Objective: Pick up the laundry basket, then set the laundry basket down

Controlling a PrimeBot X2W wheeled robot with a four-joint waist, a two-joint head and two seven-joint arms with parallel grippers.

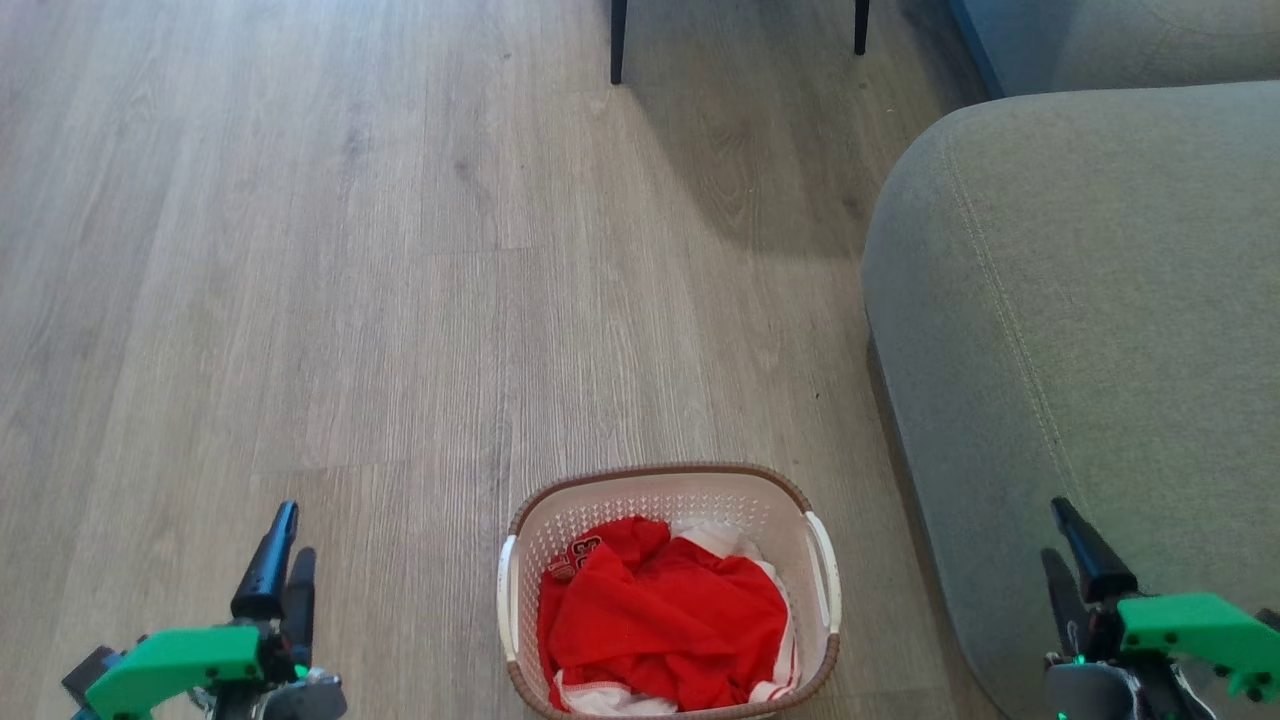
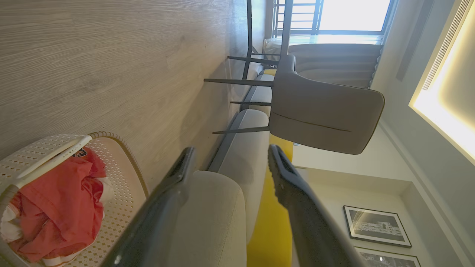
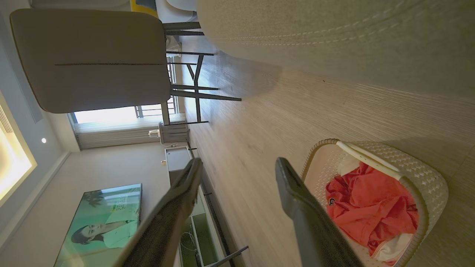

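Head view is showing the laundry basket (image 1: pixel 700 500) sitting upright on the pale wooden floor (image 1: pixel 350 250), at the near edge of the scene and roughly midway between the two arms. A crumpled red garment (image 1: pixel 660 620) with white trim is lying inside it, filling most of the bottom. Just to the basket's right, a grey sofa (image 1: pixel 1080 330) is running toward the far side, with a strip of floor separating the two. The left gripper (image 1: pixel 290 540) is hovering well left of the basket, touching nothing. In its wrist view the fingers are standing wide apart and empty. The right gripper (image 1: pixel 1060 540) is hanging to the right, against the sofa, likewise spread wide and gripping nothing. Dark chair legs (image 1: pixel 617 40) are standing at the far end.
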